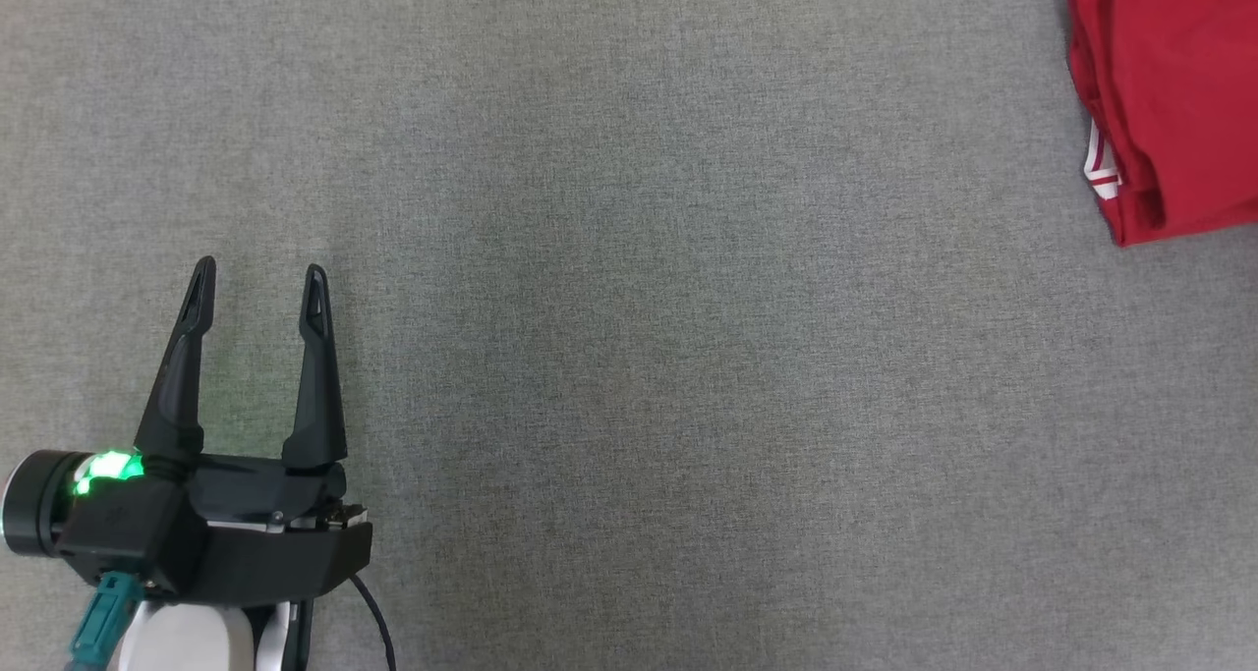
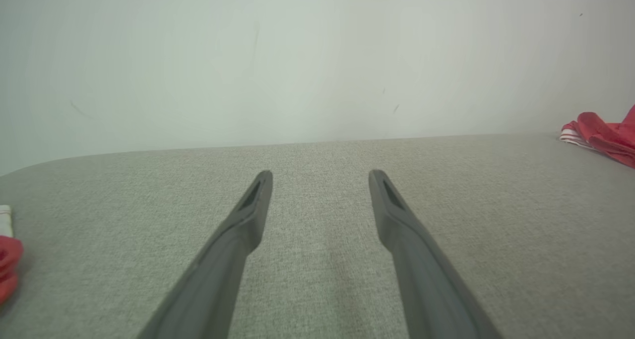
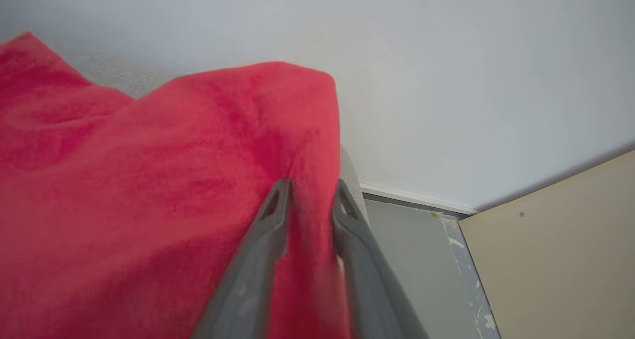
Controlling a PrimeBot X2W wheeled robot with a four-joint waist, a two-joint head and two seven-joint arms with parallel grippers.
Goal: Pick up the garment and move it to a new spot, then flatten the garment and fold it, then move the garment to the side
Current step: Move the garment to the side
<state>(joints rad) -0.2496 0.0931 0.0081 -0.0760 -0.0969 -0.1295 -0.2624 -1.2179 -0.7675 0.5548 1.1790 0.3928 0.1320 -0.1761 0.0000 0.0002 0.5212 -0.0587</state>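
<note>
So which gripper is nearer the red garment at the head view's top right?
Right. The right gripper straddles a garment fold; the left gripper sits well apart, over grey surface.
</note>
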